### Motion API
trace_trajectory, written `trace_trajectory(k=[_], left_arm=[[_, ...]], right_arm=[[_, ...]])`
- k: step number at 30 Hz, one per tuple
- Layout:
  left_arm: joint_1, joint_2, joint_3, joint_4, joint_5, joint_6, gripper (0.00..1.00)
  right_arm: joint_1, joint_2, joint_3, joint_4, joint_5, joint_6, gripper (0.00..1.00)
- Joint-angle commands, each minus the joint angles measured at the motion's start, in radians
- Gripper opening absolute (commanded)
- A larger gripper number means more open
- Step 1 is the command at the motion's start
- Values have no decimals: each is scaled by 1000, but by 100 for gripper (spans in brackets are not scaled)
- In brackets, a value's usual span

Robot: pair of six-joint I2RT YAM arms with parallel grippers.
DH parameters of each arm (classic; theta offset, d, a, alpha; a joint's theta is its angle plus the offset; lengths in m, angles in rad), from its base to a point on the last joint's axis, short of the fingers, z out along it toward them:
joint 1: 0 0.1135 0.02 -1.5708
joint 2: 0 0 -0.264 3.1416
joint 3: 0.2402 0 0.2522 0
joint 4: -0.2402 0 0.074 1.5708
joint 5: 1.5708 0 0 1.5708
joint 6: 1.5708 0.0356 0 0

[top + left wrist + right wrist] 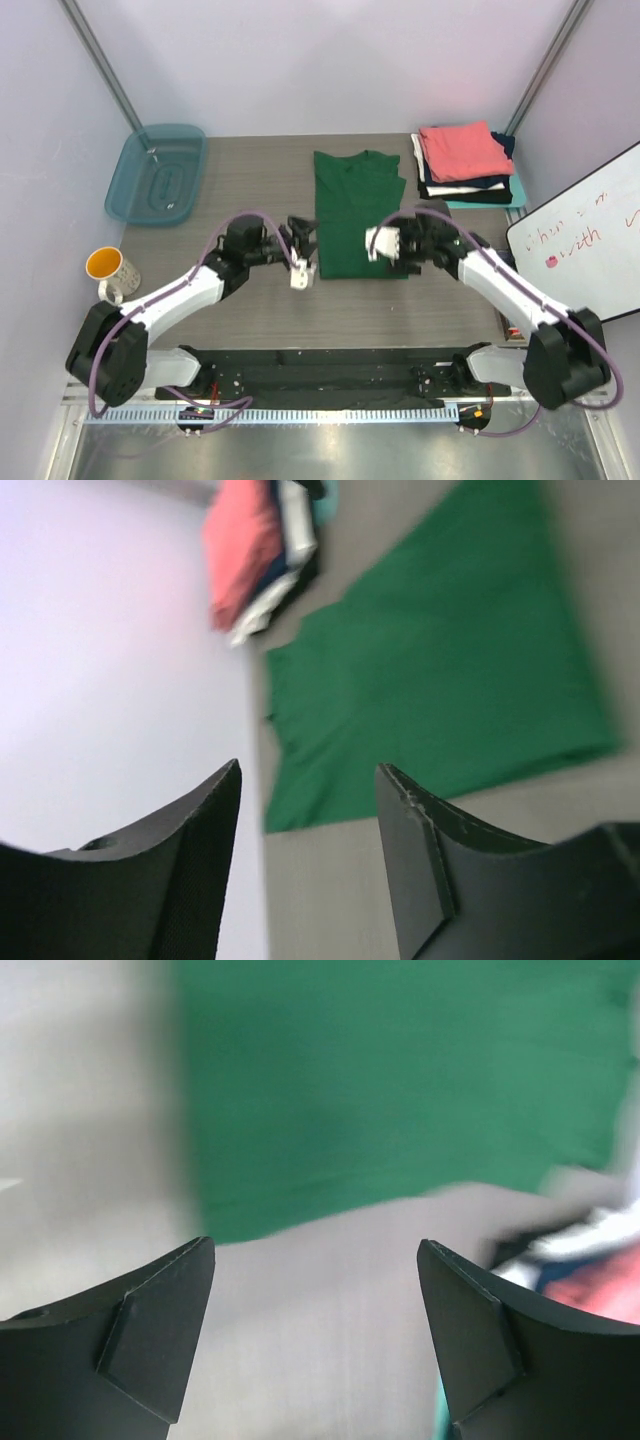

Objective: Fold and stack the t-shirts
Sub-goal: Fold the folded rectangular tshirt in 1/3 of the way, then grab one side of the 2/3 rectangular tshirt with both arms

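Note:
A dark green t-shirt (358, 215) lies flat in the middle of the table, folded into a long strip. It also shows in the left wrist view (440, 670) and the right wrist view (400, 1080). A stack of folded t-shirts (465, 165) with a coral-pink one on top sits at the back right, and its edge shows in the left wrist view (260, 550). My left gripper (302, 238) is open and empty by the green shirt's left edge, over bare table (308, 780). My right gripper (392, 245) is open and empty at the shirt's near right corner (315, 1250).
A translucent teal tub (158, 172) stands at the back left. A white mug with an orange inside (107, 268) sits at the left edge. A whiteboard (590, 235) leans at the right. White walls close in the table on three sides.

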Motion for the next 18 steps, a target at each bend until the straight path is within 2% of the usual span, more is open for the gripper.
trace_trajectory(k=[1, 5, 11, 18], left_arm=[[-65, -2, -131, -224, 68, 153, 53], [-113, 68, -130, -214, 49, 135, 52], [-156, 234, -89, -6, -21, 73, 49], [-183, 313, -36, 62, -102, 44, 48]], right_arm=[[42, -106, -190, -218, -61, -232, 88], [77, -147, -247, -209, -55, -249, 88], [80, -103, -311, 7, 40, -186, 85], [80, -49, -340, 160, 41, -164, 86]])
